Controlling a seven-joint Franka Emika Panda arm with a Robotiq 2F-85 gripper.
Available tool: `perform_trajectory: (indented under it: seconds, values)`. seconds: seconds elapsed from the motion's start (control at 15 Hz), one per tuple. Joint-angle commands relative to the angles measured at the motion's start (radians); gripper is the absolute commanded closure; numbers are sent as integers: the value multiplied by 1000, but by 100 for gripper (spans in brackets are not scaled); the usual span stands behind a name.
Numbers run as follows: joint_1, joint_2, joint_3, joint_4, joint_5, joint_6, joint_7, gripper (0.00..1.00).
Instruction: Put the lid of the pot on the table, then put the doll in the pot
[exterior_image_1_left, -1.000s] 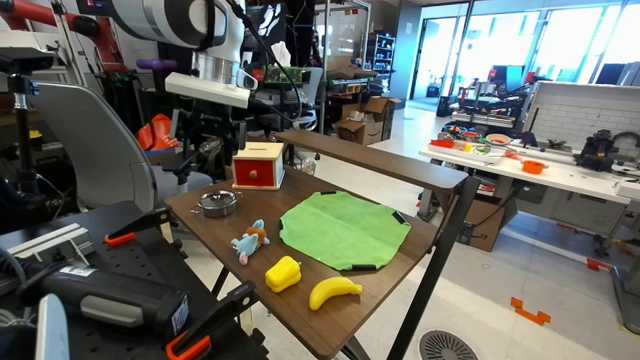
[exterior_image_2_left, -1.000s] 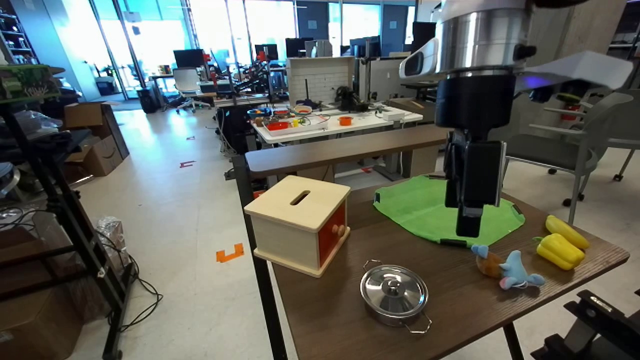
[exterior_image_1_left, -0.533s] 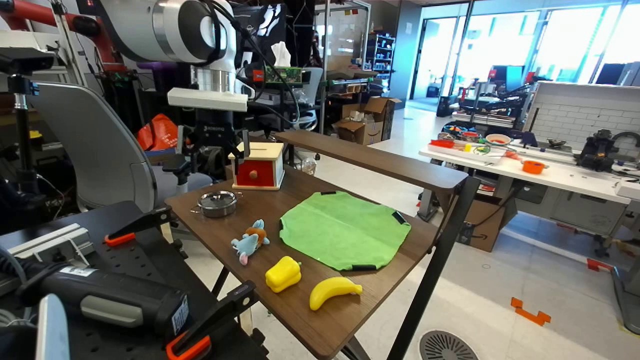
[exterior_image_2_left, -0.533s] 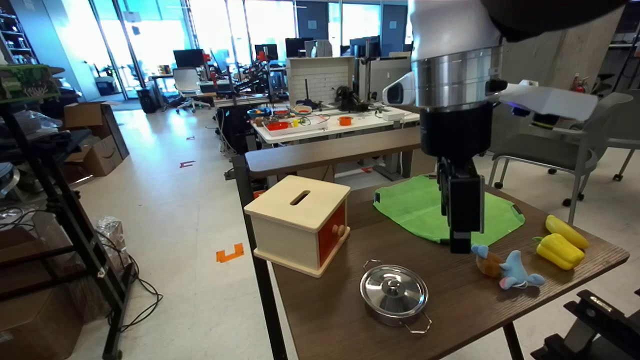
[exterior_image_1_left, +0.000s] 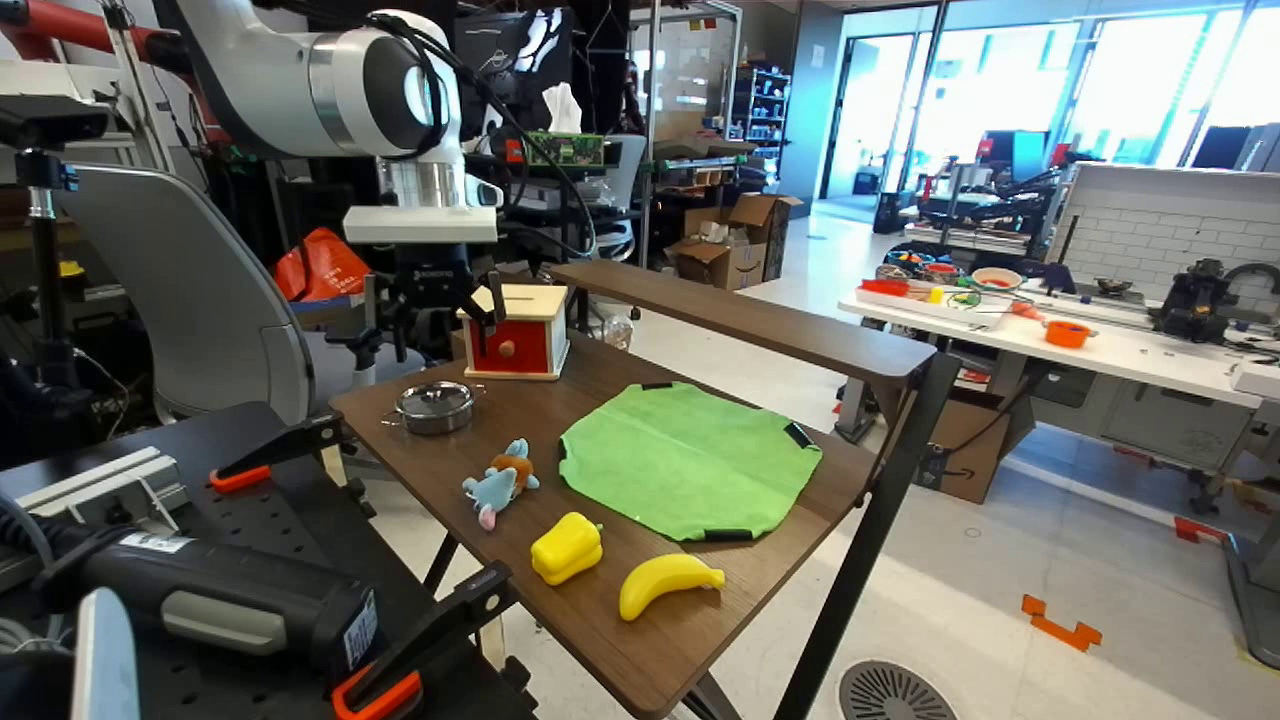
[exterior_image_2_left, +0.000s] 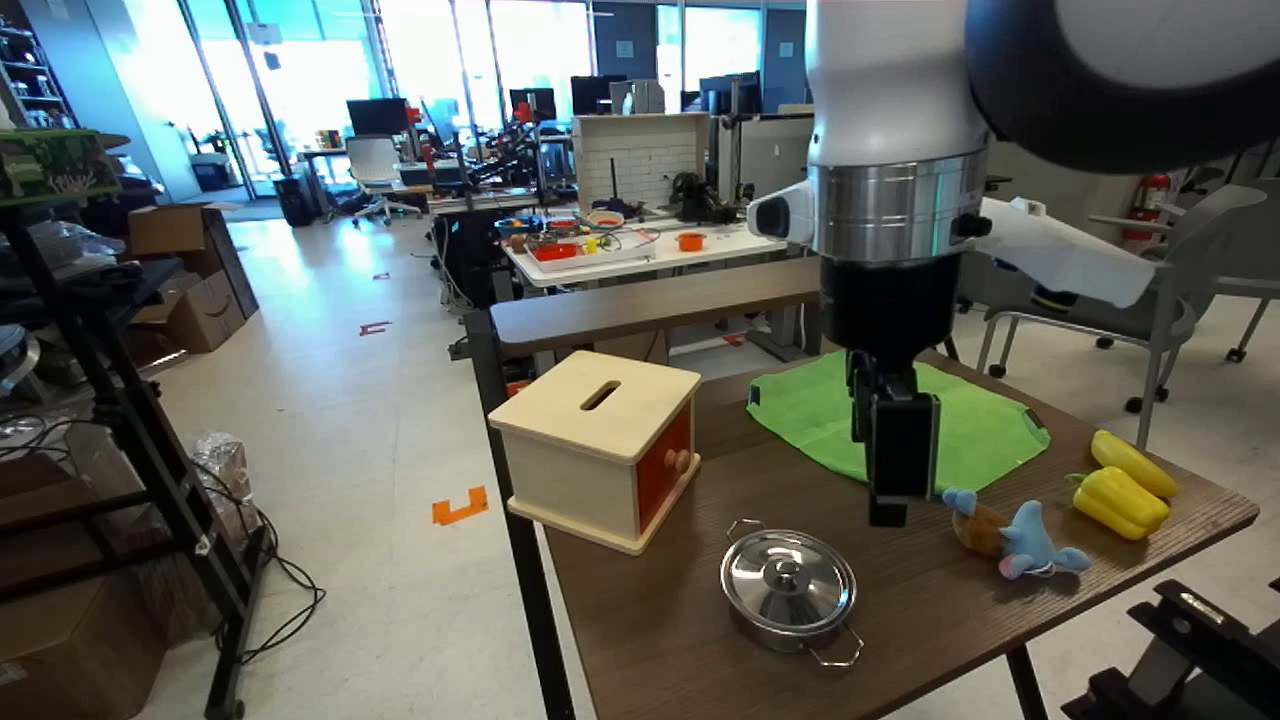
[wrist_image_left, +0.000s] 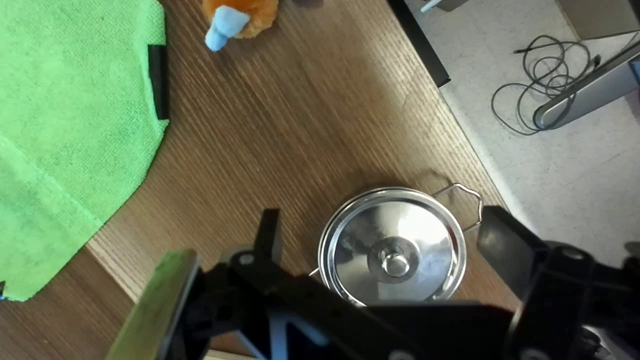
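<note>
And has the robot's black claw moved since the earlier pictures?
Yes: in an exterior view, the gripper is lower and further left in the picture, closer to the unmoved pot.

Finishes: polished metal, grained wood, napped cloth.
Found glossy metal on lid (wrist_image_left: 392, 245) and pot (exterior_image_2_left: 778, 632); visible grain on the wooden table (wrist_image_left: 300, 135); smooth, matt pale wood on the red-fronted box (exterior_image_2_left: 585, 475); rough, terry-like cloth on the green mat (wrist_image_left: 65, 115); fuzzy plush on the doll (exterior_image_2_left: 1025, 538); smooth, plastic-looking skin on pepper (exterior_image_1_left: 567, 549) and banana (exterior_image_1_left: 668, 580).
</note>
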Motion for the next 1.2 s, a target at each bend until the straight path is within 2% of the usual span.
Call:
perform_trajectory:
  seconds: [0.0, 0.4, 1.13]
  values:
    - [-18, 33, 25, 8, -9, 45, -75, 0]
    - [-12, 80, 34, 35, -19, 54, -142, 0]
    - [6, 207, 52, 173, -25, 5, -213, 0]
